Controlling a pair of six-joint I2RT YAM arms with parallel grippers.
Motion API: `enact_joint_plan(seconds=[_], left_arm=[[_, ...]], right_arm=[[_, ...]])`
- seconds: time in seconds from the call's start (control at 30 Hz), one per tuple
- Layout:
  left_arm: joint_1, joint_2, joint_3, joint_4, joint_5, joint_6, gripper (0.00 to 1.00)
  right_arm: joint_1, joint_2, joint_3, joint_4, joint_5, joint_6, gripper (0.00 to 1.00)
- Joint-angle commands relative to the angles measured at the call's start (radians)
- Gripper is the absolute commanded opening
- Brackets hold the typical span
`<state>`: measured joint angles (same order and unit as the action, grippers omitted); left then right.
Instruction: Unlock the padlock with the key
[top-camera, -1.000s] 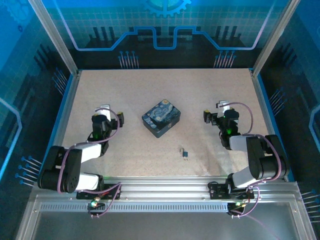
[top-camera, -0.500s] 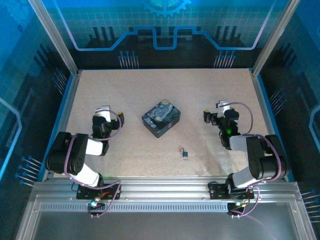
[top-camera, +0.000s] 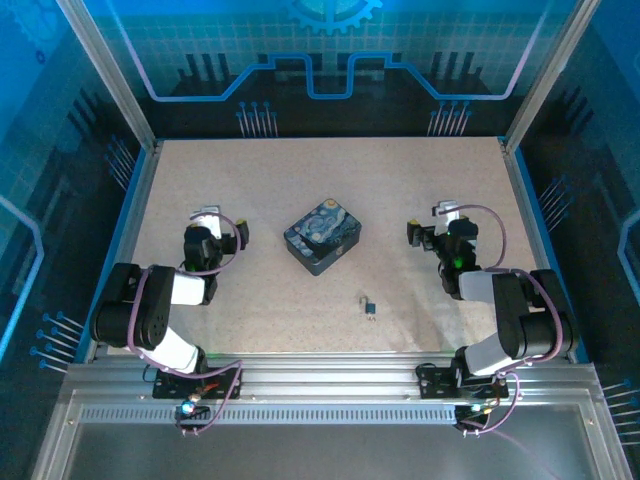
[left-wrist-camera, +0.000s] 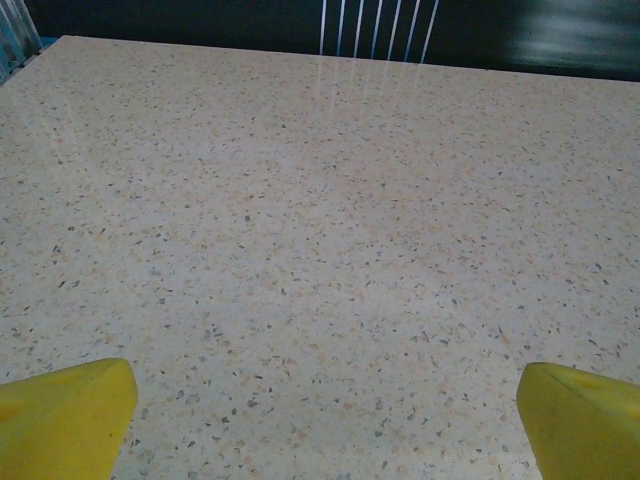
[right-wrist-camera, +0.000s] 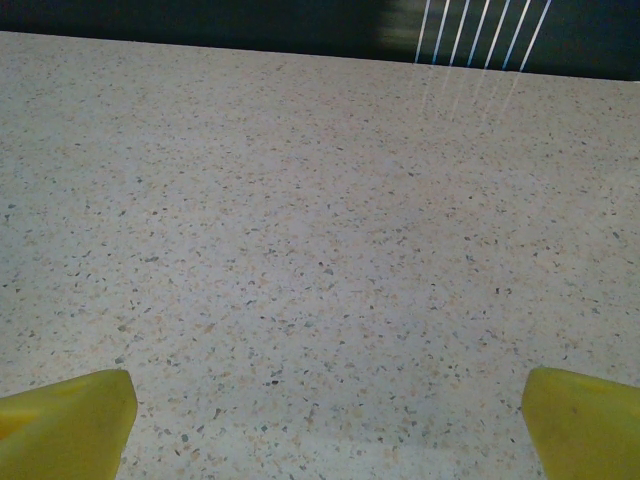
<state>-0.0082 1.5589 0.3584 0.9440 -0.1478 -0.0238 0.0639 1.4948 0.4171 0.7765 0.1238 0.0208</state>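
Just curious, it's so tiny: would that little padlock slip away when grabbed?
Probably fiddly: the padlock is tiny and lies low on the smooth table. It looks like metal, so likely rigid, sliding rather than rolling.

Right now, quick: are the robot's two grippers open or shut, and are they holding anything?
Left gripper: open, holding nothing.
Right gripper: open, holding nothing.

Left hand (left-wrist-camera: 330, 405), right hand (right-wrist-camera: 330, 405) — spread wide, arms folded
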Motion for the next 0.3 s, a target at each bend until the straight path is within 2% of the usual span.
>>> enact_joint_plan(seconds=[0.0,0.27], left_arm=[[0.008,-0.007,0.011,-0.001,0.021,-0.001,0.99],[0.009,-0.008,0.011,-0.002,0.021,-0.001,0.99]], right_arm=[[0.004,0.008,0.005,-0.002,0.007,-0.013,1.00],[0.004,0.008,0.005,-0.003,0.007,-0.012,1.00]])
